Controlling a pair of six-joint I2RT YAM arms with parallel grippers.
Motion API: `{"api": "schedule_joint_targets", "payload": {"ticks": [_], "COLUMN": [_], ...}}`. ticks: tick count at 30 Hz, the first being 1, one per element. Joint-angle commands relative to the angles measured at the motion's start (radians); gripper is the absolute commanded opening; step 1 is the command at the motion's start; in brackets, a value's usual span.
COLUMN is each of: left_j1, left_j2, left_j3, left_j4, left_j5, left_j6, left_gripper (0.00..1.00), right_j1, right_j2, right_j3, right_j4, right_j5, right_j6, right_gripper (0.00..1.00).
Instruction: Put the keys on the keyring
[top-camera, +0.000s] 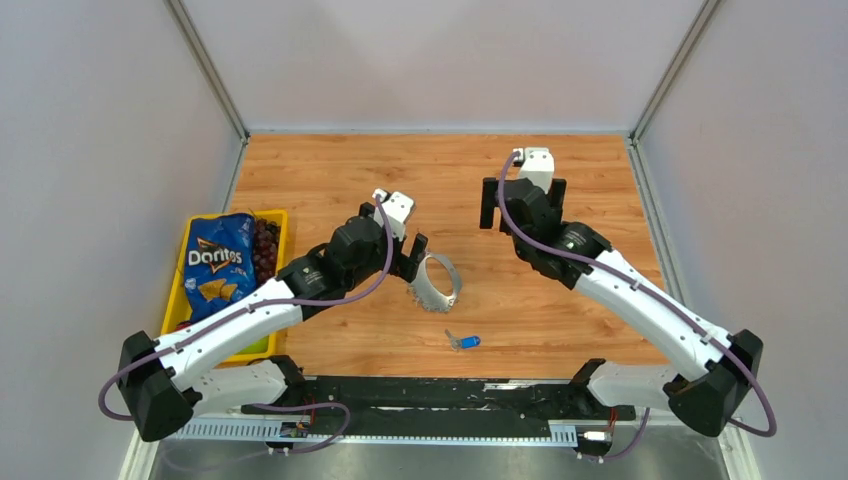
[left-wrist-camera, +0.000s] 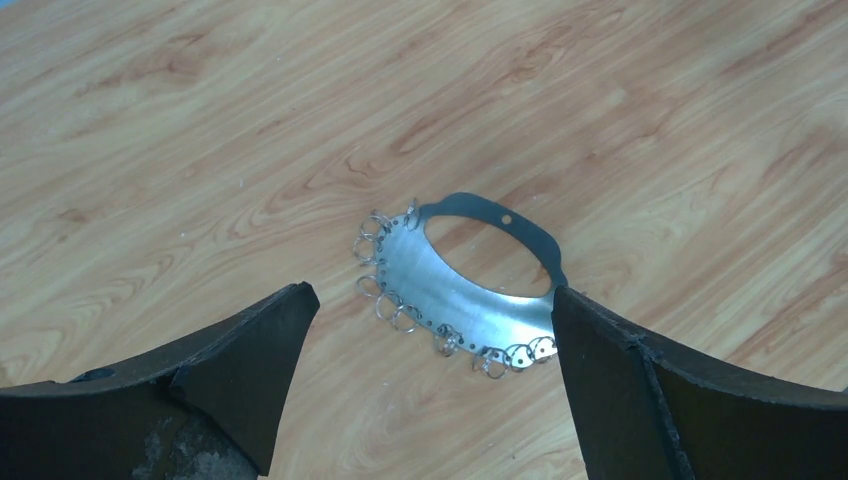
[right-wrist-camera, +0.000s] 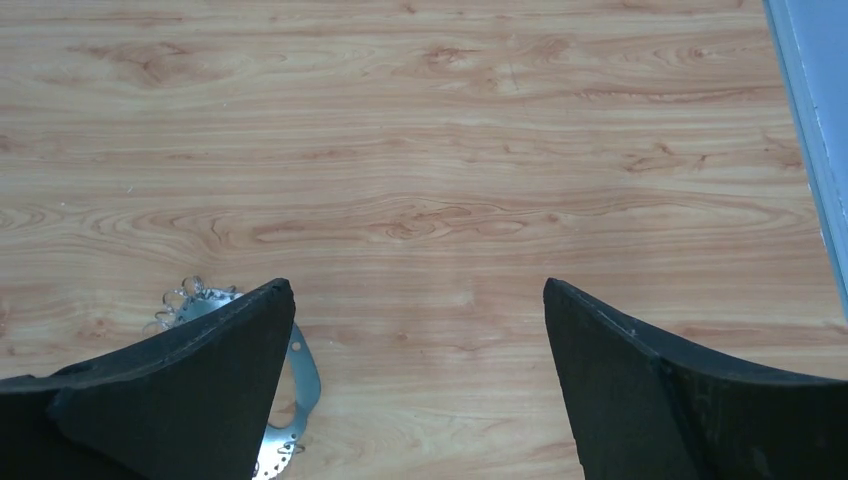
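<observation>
Left claw: the left gripper (top-camera: 414, 260) sits at centre frame in the top view, fingers spread wide and holding nothing.
Left wrist view: the left gripper (left-wrist-camera: 430, 298) hovers over the hoop. The hoop's right end runs behind the finger at lower right; contact cannot be told.
Right claw: the right gripper (top-camera: 521, 200) is in the upper right of centre, also spread wide and empty, over bare wood (right-wrist-camera: 418, 290).
Ring: the large thin silver metal keyring (top-camera: 437, 281) lies on the brown wooden table (top-camera: 340, 170) at centre frame, just beside the left fingers. Small wire loops fringe its lower-left rim (left-wrist-camera: 450, 290). Part of it shows at the lower left of the right wrist view (right-wrist-camera: 305, 375).
Key: the small silver key with a bright blue plastic head (top-camera: 464, 341) lies flat below the ring, near it but apart.
Left edge: a yellow plastic tray (top-camera: 276, 215) holds a blue Doritos bag (top-camera: 215, 265) and dark grapes (top-camera: 266, 248).
</observation>
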Motion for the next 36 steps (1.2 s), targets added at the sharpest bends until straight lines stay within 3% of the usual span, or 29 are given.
{"api": "schedule_joint_targets", "payload": {"ticks": [1, 5, 14, 22, 30, 36], "left_j1": [-0.001, -0.001, -0.001, 0.000, -0.001, 0.000], "left_j2": [-0.040, -0.033, 0.008, 0.034, -0.019, -0.102], "left_j3": [-0.016, -0.023, -0.021, -0.009, -0.034, -0.077], "left_j4": [0.028, 0.020, 0.007, -0.033, -0.098, -0.104], "left_j5": [0.027, 0.020, -0.004, -0.078, -0.127, -0.120], "left_j6": [-0.042, -0.057, -0.072, -0.142, -0.181, -0.186], "left_gripper": [1.00, 1.00, 1.00, 1.00, 1.00, 1.00], "right_j1": [0.004, 0.004, 0.004, 0.004, 0.004, 0.004], "right_j2": [-0.083, -0.157, -0.206, -0.094, 0.066, 0.093], "right_j3": [-0.043, -0.093, -0.184, -0.242, -0.221, -0.250], "right_j4": [-0.001, -0.014, -0.044, 0.033, 0.114, 0.125], "right_j5": [-0.063, -0.216, -0.386, -0.407, -0.449, -0.507], "right_j6": [-0.012, -0.043, -0.029, 0.119, 0.288, 0.230], "right_gripper": [1.00, 1.00, 1.00, 0.93, 0.80, 0.78]}}
